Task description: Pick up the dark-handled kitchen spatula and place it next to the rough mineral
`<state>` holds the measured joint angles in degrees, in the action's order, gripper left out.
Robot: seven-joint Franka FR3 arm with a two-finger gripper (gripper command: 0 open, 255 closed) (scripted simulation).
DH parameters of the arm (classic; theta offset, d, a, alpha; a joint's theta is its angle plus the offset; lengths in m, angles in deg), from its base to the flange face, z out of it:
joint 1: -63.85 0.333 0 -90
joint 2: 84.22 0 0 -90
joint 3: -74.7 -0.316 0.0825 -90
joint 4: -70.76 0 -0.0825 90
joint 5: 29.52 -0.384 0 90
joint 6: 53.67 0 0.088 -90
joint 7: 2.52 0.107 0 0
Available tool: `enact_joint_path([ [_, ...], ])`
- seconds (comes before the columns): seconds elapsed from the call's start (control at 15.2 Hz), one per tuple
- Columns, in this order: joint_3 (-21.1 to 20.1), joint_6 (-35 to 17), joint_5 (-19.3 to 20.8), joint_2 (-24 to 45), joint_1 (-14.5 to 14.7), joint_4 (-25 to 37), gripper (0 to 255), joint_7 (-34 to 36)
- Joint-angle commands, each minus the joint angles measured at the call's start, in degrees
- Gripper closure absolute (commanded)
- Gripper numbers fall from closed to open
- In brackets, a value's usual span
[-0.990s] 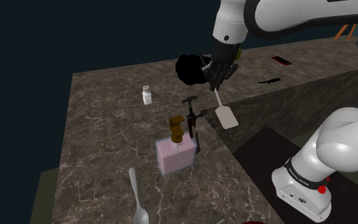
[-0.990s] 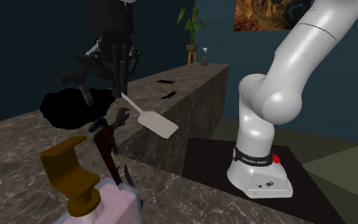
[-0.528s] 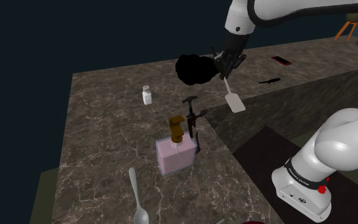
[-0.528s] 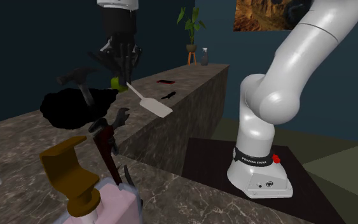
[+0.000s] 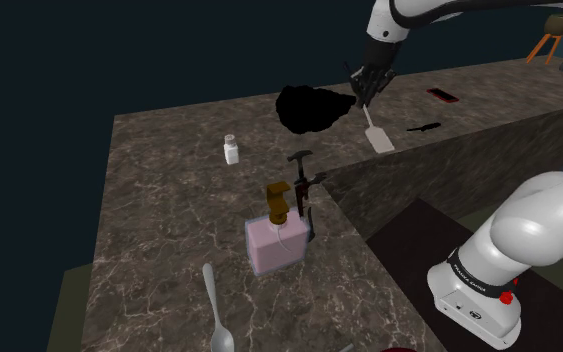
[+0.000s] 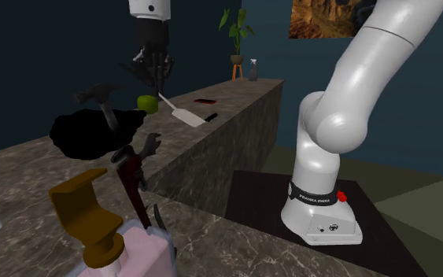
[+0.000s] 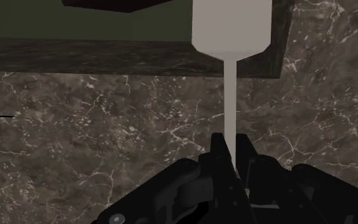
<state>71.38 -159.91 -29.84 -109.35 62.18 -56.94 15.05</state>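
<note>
Your glossy white Franka arm (image 6: 345,118), built of rounded tubular segments with dark joints, ends in an all-black two-finger gripper (image 6: 159,85). A black band with white lettering (image 6: 312,193) rings its flared base (image 6: 347,228); at the band's 3 o'clock sits a small red button (image 6: 341,196), a round black logo (image 6: 322,229) at 6 o'clock.

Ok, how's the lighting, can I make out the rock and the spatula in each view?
Shoulder view: dim, the rock is a flat black blob without shading, but the pale spatula stands out. Second exterior view: the same, rock featureless. Wrist view: evenly lit, no glare, spatula crisp against the counter in the gripper.
</note>
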Motion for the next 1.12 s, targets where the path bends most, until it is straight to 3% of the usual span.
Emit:
enact_joint_path([
  [0.0,1.96,-0.36,0.74,1.63,-1.05,1.3,255,-2.72],
  [0.53,9.01,-1.03,2.1,10.42,-4.73,9.58,255,-12.84],
  [1.06,14.92,-0.04,0.55,22.12,-8.38,22.27,255,-22.96],
])
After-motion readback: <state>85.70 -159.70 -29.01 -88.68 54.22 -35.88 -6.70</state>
